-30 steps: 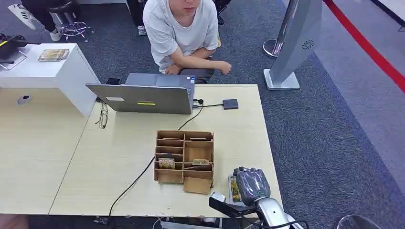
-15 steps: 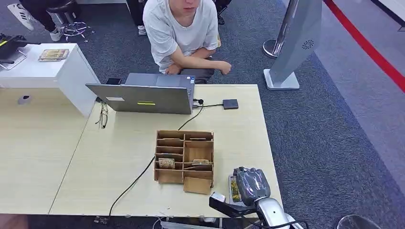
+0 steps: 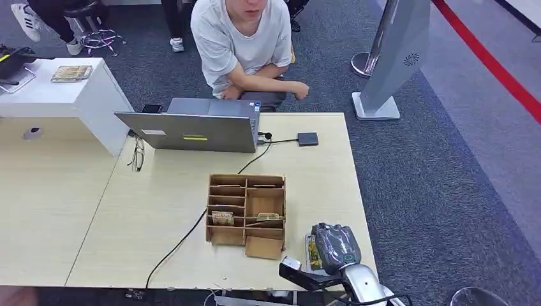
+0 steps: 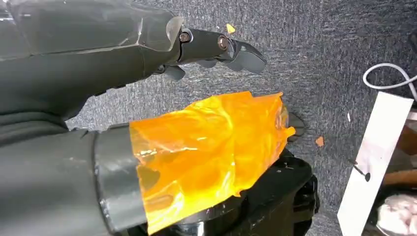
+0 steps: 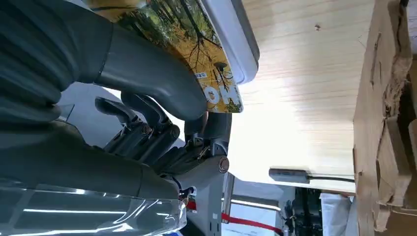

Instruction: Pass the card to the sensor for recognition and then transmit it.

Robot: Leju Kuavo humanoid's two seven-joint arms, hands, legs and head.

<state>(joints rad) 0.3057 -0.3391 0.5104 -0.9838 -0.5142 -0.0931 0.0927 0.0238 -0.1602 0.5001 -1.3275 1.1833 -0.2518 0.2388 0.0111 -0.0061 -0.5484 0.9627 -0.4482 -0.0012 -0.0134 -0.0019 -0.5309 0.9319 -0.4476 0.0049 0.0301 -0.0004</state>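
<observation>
My right hand (image 3: pixel 335 247) is low over the table's near right corner. It pinches a card (image 5: pixel 196 44) printed with a yellow forest picture between its thumb (image 5: pixel 147 73) and the darker fingers beneath. The card (image 3: pixel 313 255) lies flat against the white, grey-rimmed sensor pad (image 5: pixel 236 34), whose edge (image 3: pixel 307 241) shows beside my hand. My left hand (image 4: pixel 147 54) hangs over grey carpet with its dark fingers (image 4: pixel 231 46) stretched out and nothing in them.
A wooden card organizer (image 3: pixel 246 213) stands just left of my right hand. Behind it a laptop (image 3: pixel 191 131) is open, with a black cable (image 3: pixel 185 236) and a small black box (image 3: pixel 307 138). A person (image 3: pixel 242 38) sits at the far edge.
</observation>
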